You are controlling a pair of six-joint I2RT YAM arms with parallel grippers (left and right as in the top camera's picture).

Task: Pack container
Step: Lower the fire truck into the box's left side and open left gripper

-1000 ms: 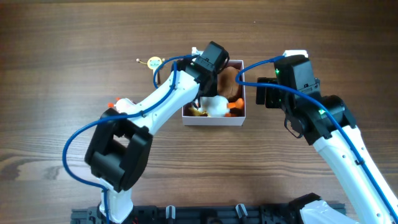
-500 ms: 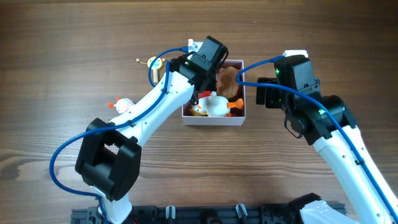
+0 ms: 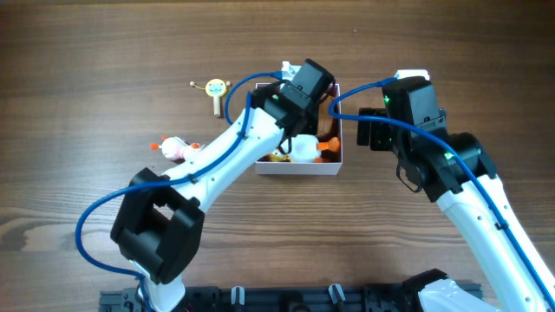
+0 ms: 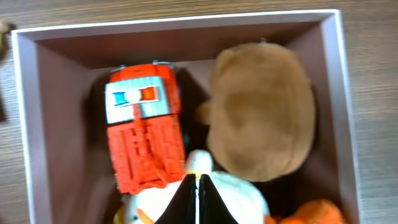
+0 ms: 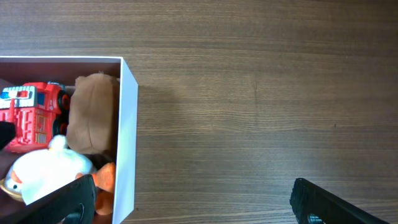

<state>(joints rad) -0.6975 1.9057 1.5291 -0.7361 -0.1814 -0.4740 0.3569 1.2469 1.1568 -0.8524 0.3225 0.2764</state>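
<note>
Wooden table [image 3: 87, 52]: left arm [image 3: 234, 147] hides half the container [image 3: 299, 170], left pincer [image 4: 198, 200] clenched, right pincer [image 5: 193, 202] spread wide

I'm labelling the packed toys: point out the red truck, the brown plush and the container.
red truck [image 4: 146, 149], left wrist view, its ribbed roof.
brown plush [image 4: 261, 112], left wrist view, its middle.
container [image 4: 186, 42], left wrist view, far inner wall.

The tabletop [image 5: 261, 93] is brown wood with a fine visible grain and a matt, low-sheen finish. The container [image 4: 186, 43] looks like thin card, smooth white on its rim and flat, matt dusty pink inside. In it, the red toy truck [image 4: 146, 143] is hard, ribbed plastic with a slight gloss, the brown plush [image 4: 261, 112] is soft, fuzzy cloth, and the white toy [image 5: 46, 165] looks smooth and faintly shiny.
</note>
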